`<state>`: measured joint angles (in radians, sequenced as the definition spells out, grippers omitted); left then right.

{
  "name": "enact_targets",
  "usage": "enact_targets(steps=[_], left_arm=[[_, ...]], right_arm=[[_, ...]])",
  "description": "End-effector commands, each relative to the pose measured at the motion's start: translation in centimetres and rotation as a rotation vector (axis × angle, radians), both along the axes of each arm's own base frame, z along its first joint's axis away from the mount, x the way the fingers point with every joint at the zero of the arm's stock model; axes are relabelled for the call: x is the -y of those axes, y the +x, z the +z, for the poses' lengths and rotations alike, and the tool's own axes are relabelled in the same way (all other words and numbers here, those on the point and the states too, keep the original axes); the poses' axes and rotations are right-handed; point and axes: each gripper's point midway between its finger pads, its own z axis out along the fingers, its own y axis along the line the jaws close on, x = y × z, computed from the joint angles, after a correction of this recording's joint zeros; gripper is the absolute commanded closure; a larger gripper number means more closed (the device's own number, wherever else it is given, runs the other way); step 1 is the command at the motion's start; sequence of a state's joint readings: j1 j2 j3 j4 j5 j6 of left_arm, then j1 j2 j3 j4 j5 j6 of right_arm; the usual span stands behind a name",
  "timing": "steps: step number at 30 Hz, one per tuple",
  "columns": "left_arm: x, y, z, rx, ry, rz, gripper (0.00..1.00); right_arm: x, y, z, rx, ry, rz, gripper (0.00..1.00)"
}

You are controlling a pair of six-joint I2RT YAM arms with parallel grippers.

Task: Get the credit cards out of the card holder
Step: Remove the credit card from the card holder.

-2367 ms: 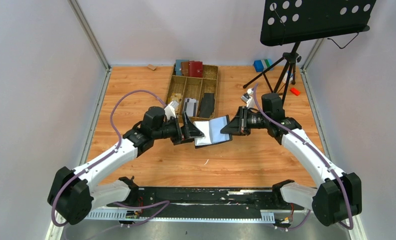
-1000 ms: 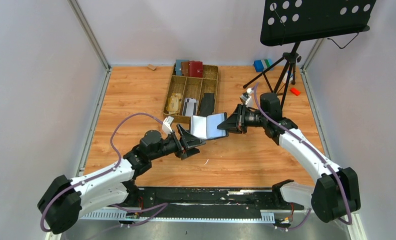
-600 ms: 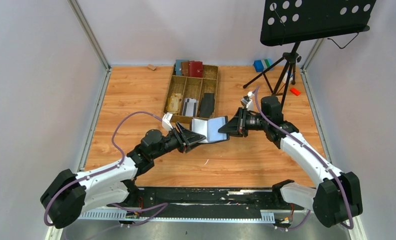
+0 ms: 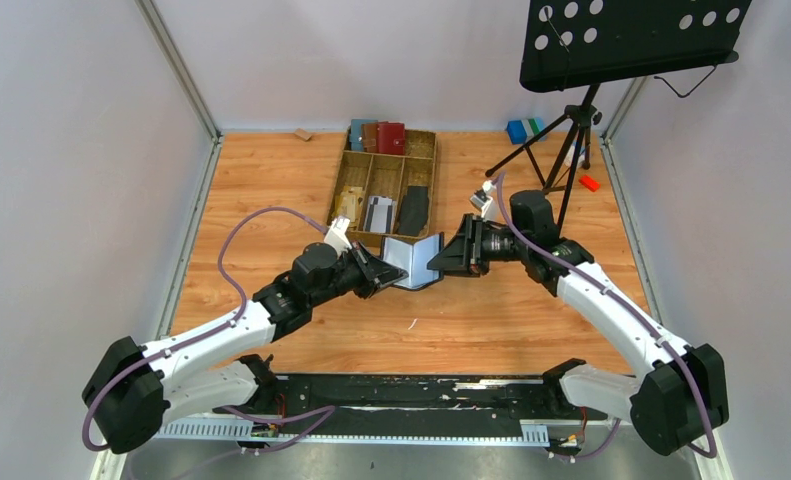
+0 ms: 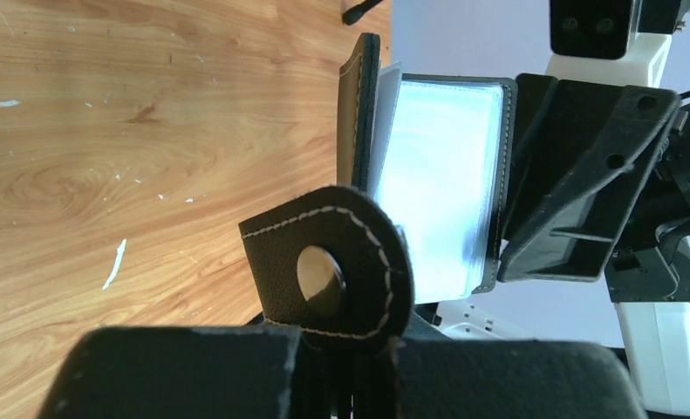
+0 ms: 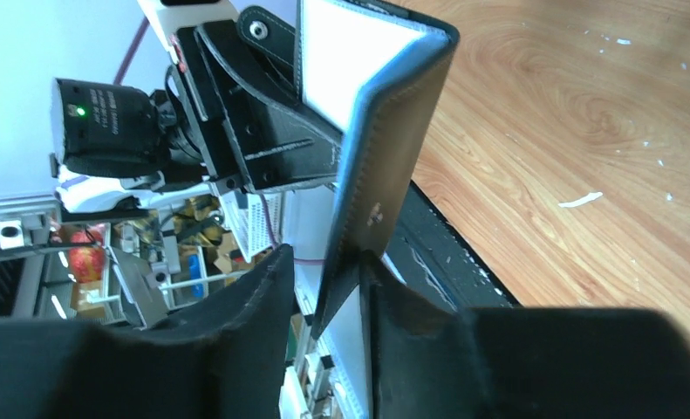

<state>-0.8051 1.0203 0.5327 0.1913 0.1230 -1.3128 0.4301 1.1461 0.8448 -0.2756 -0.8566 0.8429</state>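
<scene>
Top external view: my left pincer has come back and clamps the card holder, while my right pincer is slightly open around its other cover above the surface. It has folded into a narrower V, and the credit cards seem still sleeved inside.

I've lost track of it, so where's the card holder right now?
In the top view the card holder is held open mid-table between the left hand and the right hand, just on the near side of the wooden tray.
</scene>
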Motion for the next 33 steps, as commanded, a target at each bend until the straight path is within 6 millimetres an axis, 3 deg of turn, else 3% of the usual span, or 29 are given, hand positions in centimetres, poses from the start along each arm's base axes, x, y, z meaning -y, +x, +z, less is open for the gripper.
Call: enact_targets(steps=[1,6,14,18,21,29,33], left_arm=[[-0.1,0.5,1.8,0.063,-0.018,0.021,1.0],[0.2,0.4,2.2,0.072,-0.033,0.007,1.0],[1.0,0.1,2.4,0.08,-0.05,-0.019,1.0],[2.1,0.0,3.6,0.116,-0.062,-0.055,1.0],[2.7,-0.2,3.8,0.13,-0.044,-0.082,1.0],[2.6,-0.4,3.9,0.129,-0.044,-0.081,0.99],[2.2,-0.5,3.0,0.104,-0.021,-0.07,0.96]], right_arm=[[0.0,0.0,1.5,0.065,-0.001,0.002,0.75],[-0.1,-0.1,0.5,0.028,-0.019,0.012,0.97],[-0.7,-0.2,0.5,0.028,-0.017,0.027,0.99],[-0.9,-0.4,-1.3,-0.013,-0.077,0.042,0.86],[-1.0,-0.3,-2.6,-0.034,-0.129,0.055,0.84],[-1.4,-0.4,-3.2,-0.051,-0.156,0.073,0.95],[-1.2,-0.5,-3.3,-0.052,-0.165,0.069,1.0]])
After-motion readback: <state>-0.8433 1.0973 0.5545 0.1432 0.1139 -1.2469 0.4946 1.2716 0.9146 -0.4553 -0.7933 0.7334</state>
